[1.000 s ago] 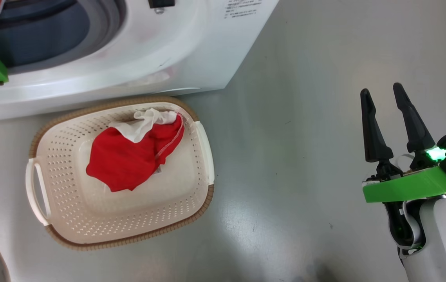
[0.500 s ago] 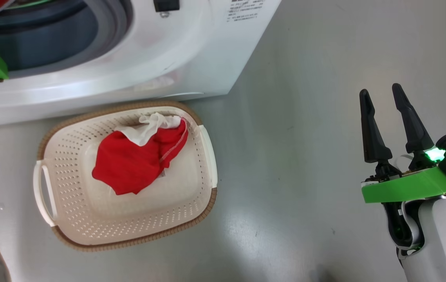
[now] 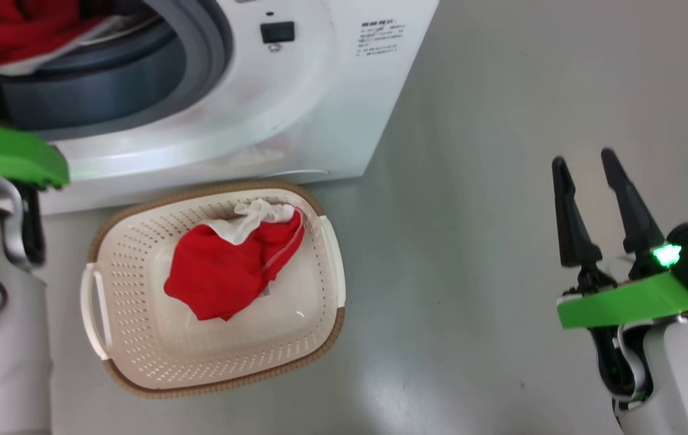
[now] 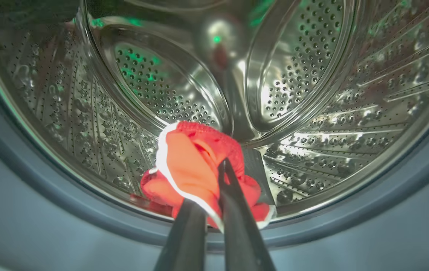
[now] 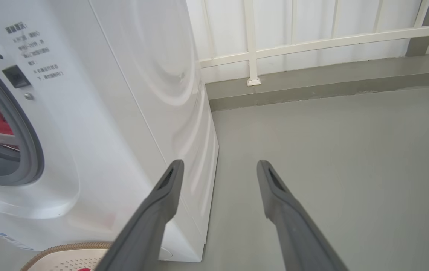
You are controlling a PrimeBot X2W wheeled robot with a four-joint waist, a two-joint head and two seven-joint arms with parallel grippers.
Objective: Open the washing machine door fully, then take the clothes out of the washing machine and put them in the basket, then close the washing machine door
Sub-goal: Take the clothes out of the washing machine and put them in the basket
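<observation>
The white washing machine [image 3: 295,109] stands open, and its door is out of view. In the left wrist view my left gripper [image 4: 212,195] is shut on a red garment with a white edge [image 4: 191,158] at the front lip of the steel drum [image 4: 293,56]. The head view has red clothes [image 3: 23,24] in the drum mouth, behind my left wrist's green bracket [image 3: 11,157]. The cream basket [image 3: 319,344] sits on the floor before the machine with one red and white garment [image 3: 229,272] in it. My right gripper [image 3: 588,163] hangs open over bare floor at the right, nothing between its fingers.
The blue-grey rubber ring [image 3: 199,66] frames the drum mouth. Grey floor [image 3: 470,241] stretches right of the machine and basket. The right wrist view has my right gripper [image 5: 219,165] beside the machine's side panel [image 5: 154,75], with a white railing [image 5: 252,41] and kerb behind.
My left gripper has shut on the red garment in the drum. The head camera has shifted, so machine and basket sit lower and further right. The right arm has hardly moved.
</observation>
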